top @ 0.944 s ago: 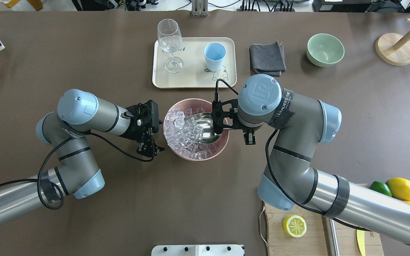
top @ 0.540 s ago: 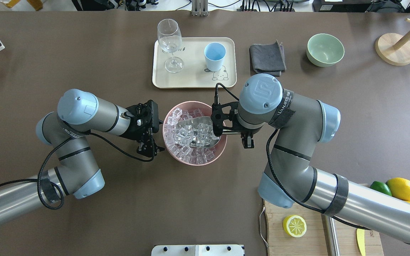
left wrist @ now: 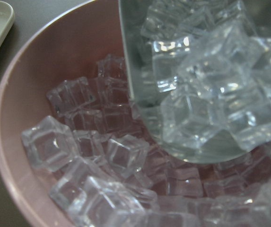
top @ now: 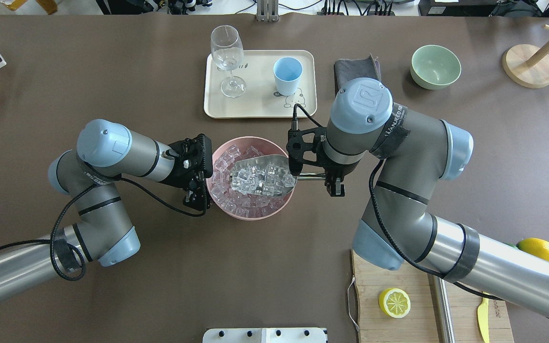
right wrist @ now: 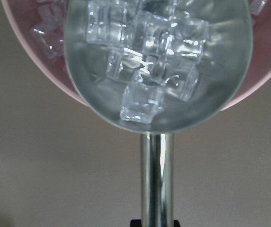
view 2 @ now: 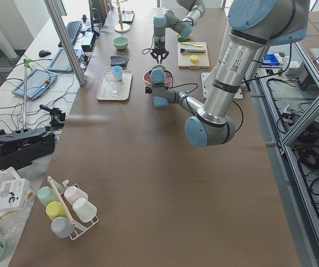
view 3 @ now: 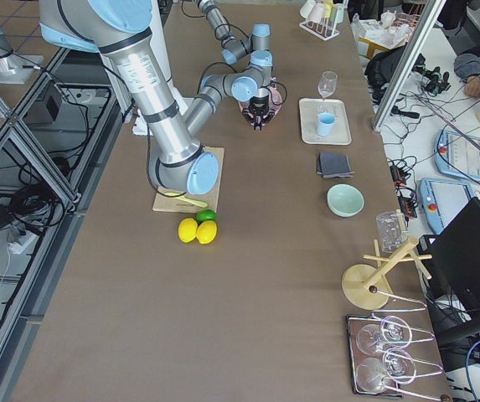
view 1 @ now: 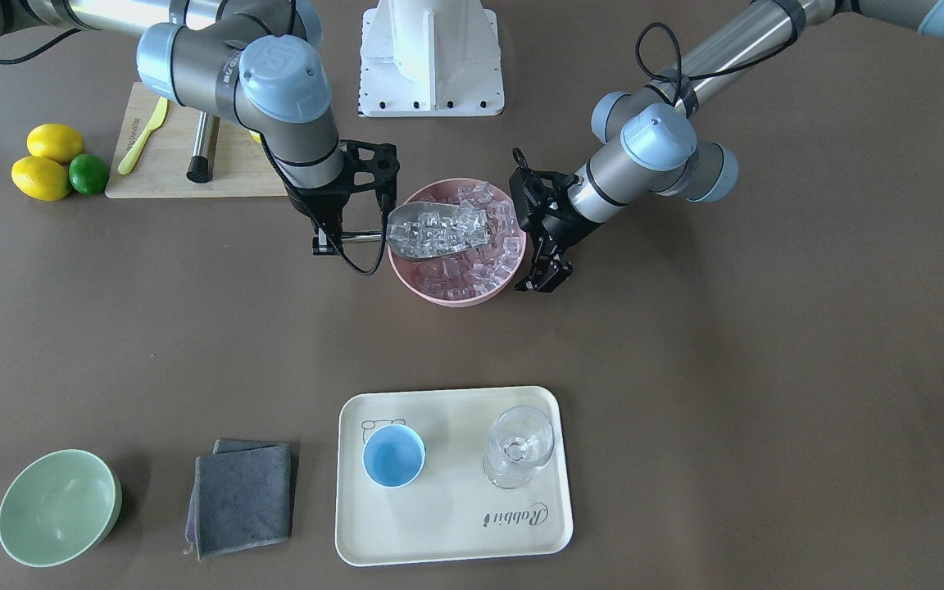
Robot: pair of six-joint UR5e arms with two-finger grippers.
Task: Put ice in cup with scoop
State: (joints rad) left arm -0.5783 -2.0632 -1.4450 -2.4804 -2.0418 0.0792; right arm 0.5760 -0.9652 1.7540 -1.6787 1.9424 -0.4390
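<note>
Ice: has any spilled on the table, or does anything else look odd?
Nothing stands out. All the ice is in the pink bowl or the scoop in the right claw; the cup stands upright on its tray.

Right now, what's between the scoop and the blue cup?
Overhead view: the pink bowl rim, a bare strip of table, then the near edge of the tray. Nothing else.

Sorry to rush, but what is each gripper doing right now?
Left gripper: open, empty, beside the pink bowl.
Right gripper: shut on the handle of the shiny steel scoop.
</note>
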